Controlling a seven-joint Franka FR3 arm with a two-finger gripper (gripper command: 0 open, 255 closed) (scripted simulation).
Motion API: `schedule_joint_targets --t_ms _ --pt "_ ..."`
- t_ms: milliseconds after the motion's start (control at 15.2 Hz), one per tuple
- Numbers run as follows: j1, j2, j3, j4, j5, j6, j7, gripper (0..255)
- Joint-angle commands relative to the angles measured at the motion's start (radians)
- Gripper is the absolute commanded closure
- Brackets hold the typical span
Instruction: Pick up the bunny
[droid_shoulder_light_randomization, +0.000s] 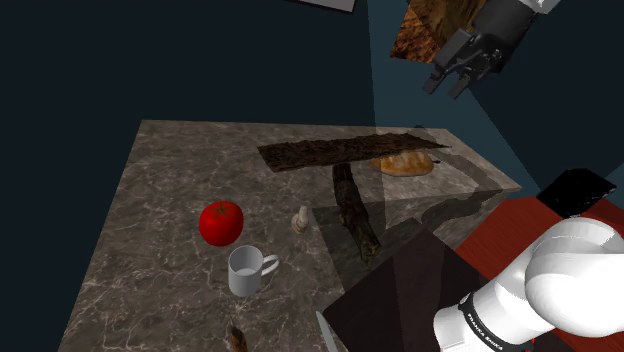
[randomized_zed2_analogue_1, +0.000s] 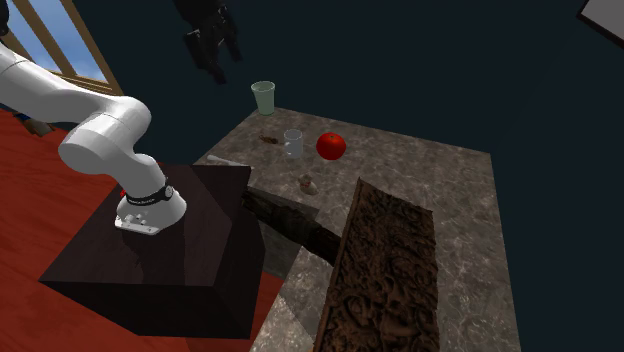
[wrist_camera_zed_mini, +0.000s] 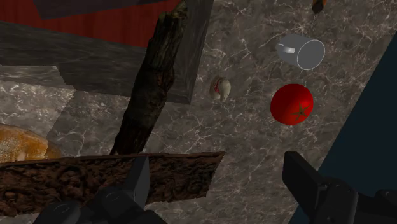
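The bunny (droid_shoulder_light_randomization: 300, 218) (randomized_zed2_analogue_1: 308, 184) (wrist_camera_zed_mini: 220, 88) is a small beige figure with a red mark, standing on the marble tabletop (droid_shoulder_light_randomization: 160, 200) between a red tomato (droid_shoulder_light_randomization: 221, 222) (wrist_camera_zed_mini: 292, 104) and a dark bark-covered log (droid_shoulder_light_randomization: 355, 212) (wrist_camera_zed_mini: 153, 76). My black gripper (droid_shoulder_light_randomization: 452, 82) (randomized_zed2_analogue_1: 215, 60) (wrist_camera_zed_mini: 222, 191) hangs high above the table's far side, well away from the bunny. Its fingers (wrist_camera_zed_mini: 137, 184) stand wide apart with nothing between them.
A grey mug (droid_shoulder_light_randomization: 248, 270) (wrist_camera_zed_mini: 300, 52) lies near the tomato. A long bark plank (droid_shoulder_light_randomization: 350, 150) (randomized_zed2_analogue_1: 385, 270) rests across the log, with a bread loaf (droid_shoulder_light_randomization: 405, 163) at its end. A pale green cup (randomized_zed2_analogue_1: 263, 97) stands at the table's edge. The dark stand (randomized_zed2_analogue_1: 180, 250) adjoins the table.
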Motion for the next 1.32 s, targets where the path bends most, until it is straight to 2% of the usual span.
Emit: schedule_joint_targets --t_ms 0,660,1254 --pt "0.000 0.000 0.000 0.000 0.000 0.000 0.000 0" --pt "0.014 0.109 0.119 -0.228 0.026 0.339 0.086 0" --pt "0.011 0.353 0.235 -0.319 0.019 0.670 0.187 0"
